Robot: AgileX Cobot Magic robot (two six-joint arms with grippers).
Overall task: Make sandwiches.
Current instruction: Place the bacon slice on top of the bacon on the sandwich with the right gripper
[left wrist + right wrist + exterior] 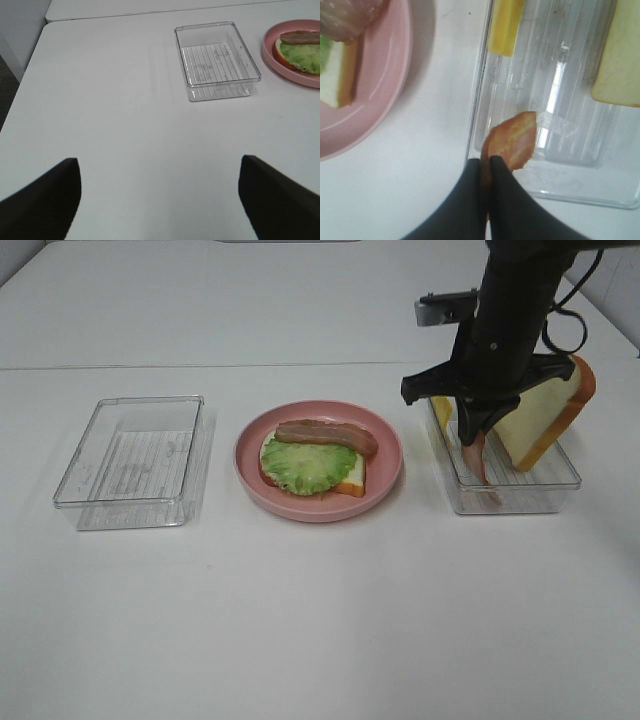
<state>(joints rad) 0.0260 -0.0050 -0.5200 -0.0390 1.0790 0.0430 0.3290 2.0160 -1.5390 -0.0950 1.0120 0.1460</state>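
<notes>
The sandwich (315, 455) lies on the pink plate (385, 475): a bread slice, green lettuce (305, 465) and one bacon strip (328, 435) on top. It also shows at the edge of the left wrist view (300, 50). My right gripper (472, 440) is shut on a second bacon strip (512, 140) and holds it hanging above the right clear tray (560, 485). In that tray a second bread slice (545, 410) leans upright and a yellow cheese slice (505, 25) lies at the far end. My left gripper (160, 200) is open and empty, out of the exterior view.
An empty clear tray (135, 455) stands left of the plate and shows in the left wrist view (216, 60). The white table's far seam (200, 366) runs behind the objects.
</notes>
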